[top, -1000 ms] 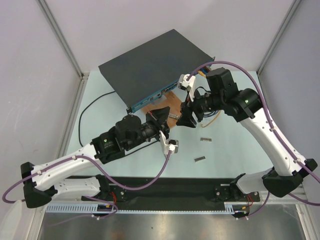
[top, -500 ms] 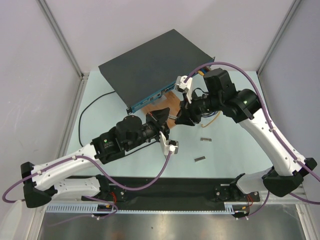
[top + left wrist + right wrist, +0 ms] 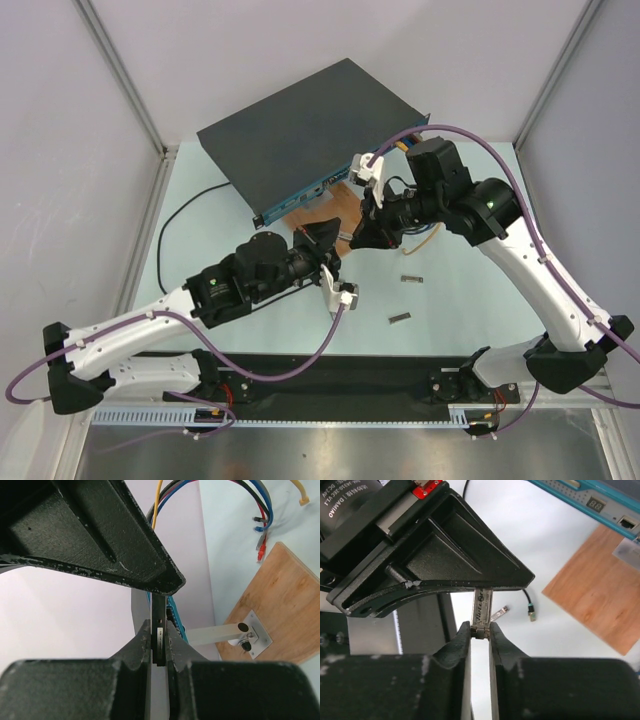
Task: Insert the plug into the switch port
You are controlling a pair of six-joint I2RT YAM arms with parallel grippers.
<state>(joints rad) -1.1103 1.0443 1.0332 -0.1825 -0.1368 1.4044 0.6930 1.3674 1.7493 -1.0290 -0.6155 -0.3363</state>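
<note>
Right wrist view: the right gripper (image 3: 480, 630) had its fingers pinched shut on a silver metal stick (image 3: 482, 605), which stood upright. The stick's top end ran up to the black body of the left gripper (image 3: 158, 630). In the left wrist view, that gripper was also clamped shut on a thin strip seen edge-on. It looked like the same stick, so both grippers seemed to share one grip.

The plug (image 3: 532, 611) lay on the table, unheld, just beside a corner of the wooden board (image 3: 602, 587). Its thin black cable (image 3: 524, 596) trailed away from the board. The switch port (image 3: 626, 523) sat in the blue face (image 3: 580, 497) of the dark-grey switch (image 3: 300, 130), just past the board's far edge and well apart from the plug. From the top view, both grippers met over the board's near edge. Three more metal sticks (image 3: 411, 278) lay loose on the table, on the side of the board away from the switch.

The main risk I saw was in the shared hold. If one gripper let go before the other was secure, the stick could tip, slip out and drop near the plug. The two grippers were very close together, so a small sideways pull could knock them against each other or twist the stick. With both grippers occupied, the plug remained unpicked and the task looked far from done.
</note>
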